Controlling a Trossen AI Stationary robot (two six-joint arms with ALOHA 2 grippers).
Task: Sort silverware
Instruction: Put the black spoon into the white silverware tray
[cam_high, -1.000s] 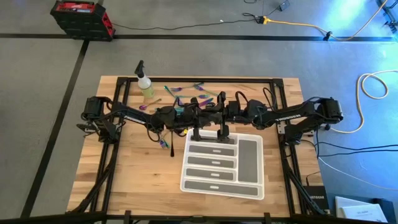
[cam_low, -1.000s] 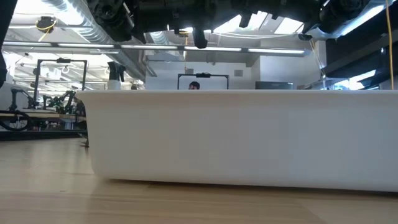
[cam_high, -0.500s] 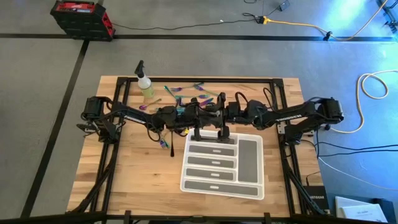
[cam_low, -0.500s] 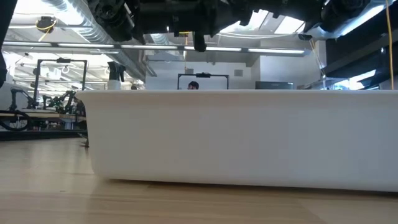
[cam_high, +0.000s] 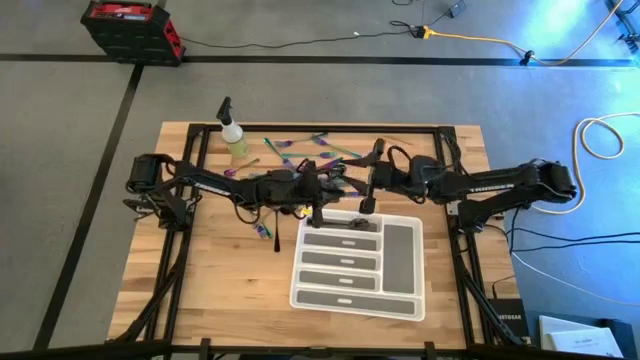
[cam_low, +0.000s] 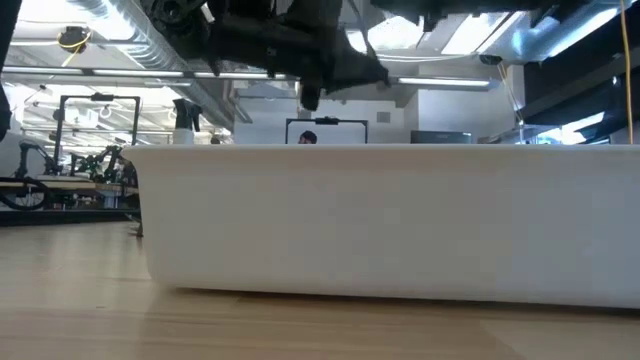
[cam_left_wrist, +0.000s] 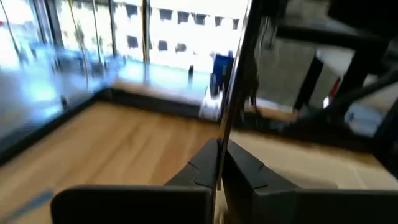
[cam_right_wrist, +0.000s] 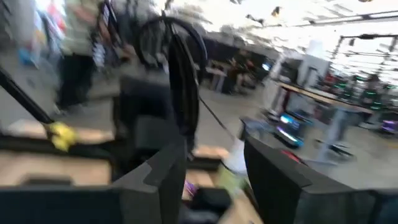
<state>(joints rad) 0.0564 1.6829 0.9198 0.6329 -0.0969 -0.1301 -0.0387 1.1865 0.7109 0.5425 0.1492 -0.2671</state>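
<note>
Loose iridescent silverware (cam_high: 300, 150) lies on the wood at the table's far side, with a few more pieces (cam_high: 265, 230) left of the tray. My left gripper (cam_high: 322, 205) (cam_left_wrist: 219, 180) hovers by the far edge of the white compartment tray (cam_high: 402, 300), shut on one slim metal piece (cam_left_wrist: 235, 87); I cannot tell whether it is a fork, spoon or knife. My right gripper (cam_high: 366, 203) (cam_right_wrist: 214, 180) hangs just to its right, open, with nothing between its fingers. My left gripper pinches the slim piece between its two fingers (cam_left_wrist: 245, 171), holding it by one end (cam_left_wrist: 219, 163). The rest of the piece stands up from the fingertips, across the fingers. The fingers point nearly level, and the piece is clear of the table and the tray.
A yellow-green spray bottle (cam_high: 233, 137) stands at the far left of the table. In the low view the tray's white wall (cam_low: 380, 220) fills the width and hides what is behind it. Bare wood lies near and left of the tray.
My right gripper has shifted a little and turned to about level. My left gripper has sunk a little, staying over the tray's far edge with its piece.
</note>
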